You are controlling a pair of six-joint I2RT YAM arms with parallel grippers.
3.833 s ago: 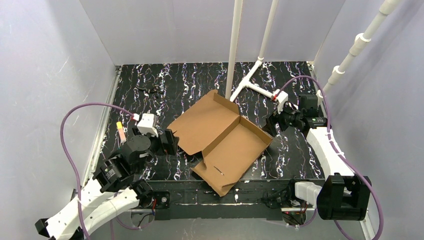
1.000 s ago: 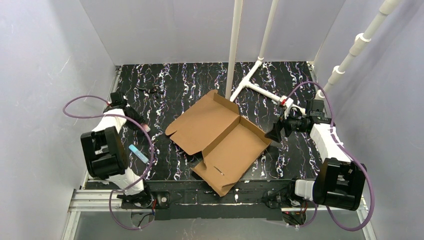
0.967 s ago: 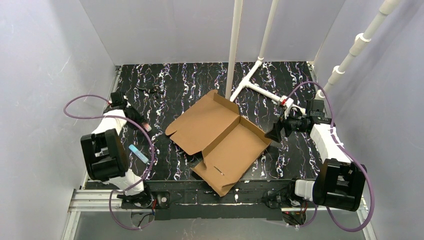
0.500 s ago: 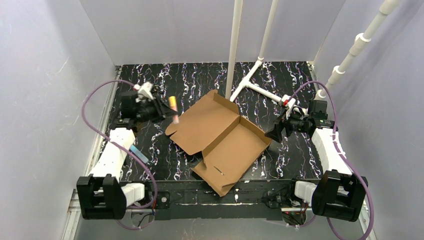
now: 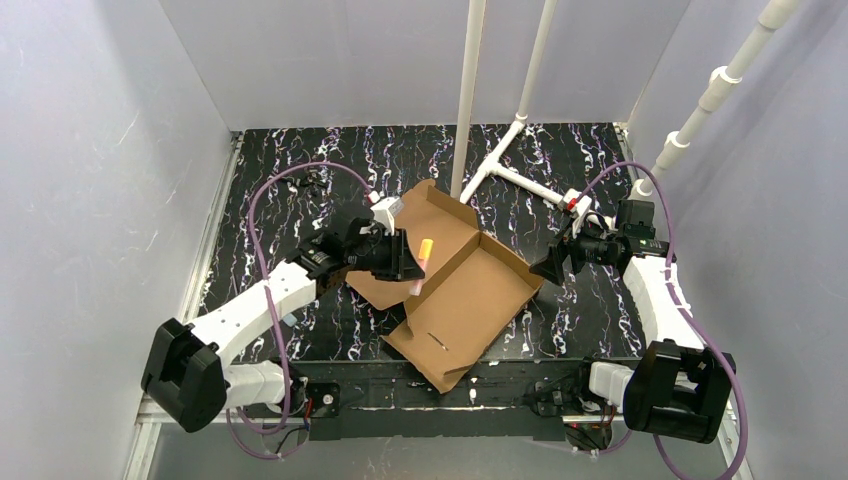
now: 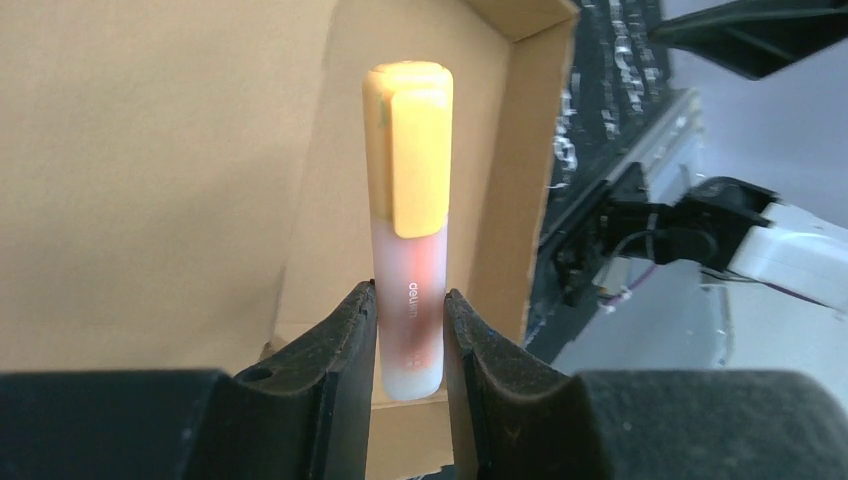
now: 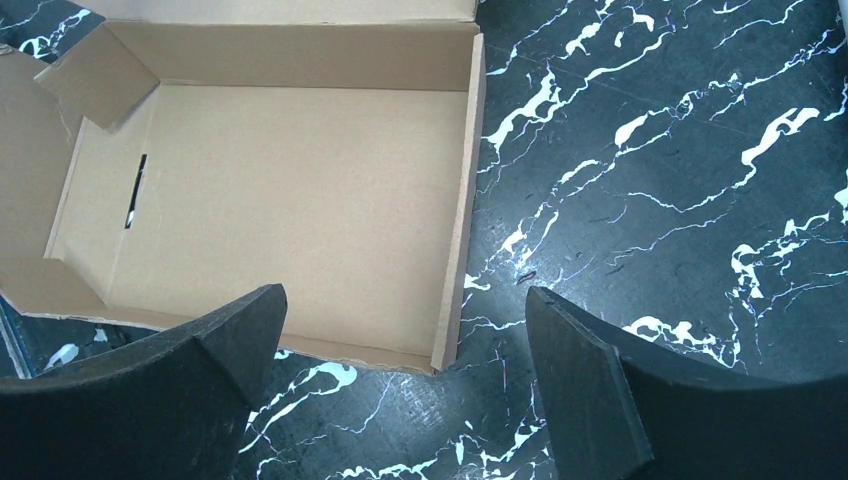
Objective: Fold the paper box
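Note:
The paper box (image 5: 455, 285) lies open on the black marbled table, a brown cardboard tray with its lid flap (image 5: 405, 235) spread flat to the back left. My left gripper (image 5: 408, 268) hovers over the fold between lid and tray, shut on the base of an orange highlighter (image 5: 423, 258). In the left wrist view the highlighter (image 6: 408, 200) stands between the fingers (image 6: 350, 340), cap pointing away, with the paper box (image 6: 150, 150) behind it. My right gripper (image 5: 548, 268) is open beside the tray's right corner. The right wrist view shows the paper box (image 7: 270, 190) ahead of my right gripper (image 7: 405, 310), nothing between its jaws.
Two white upright pipes (image 5: 468, 100) rise behind the box, and a white T-shaped pipe foot (image 5: 515, 175) lies on the table at the back right. A small dark object (image 5: 305, 180) sits at the back left. Grey walls close in three sides.
My left arm has swung from the table's left side to over the box, carrying the highlighter. The right arm and the box have not moved.

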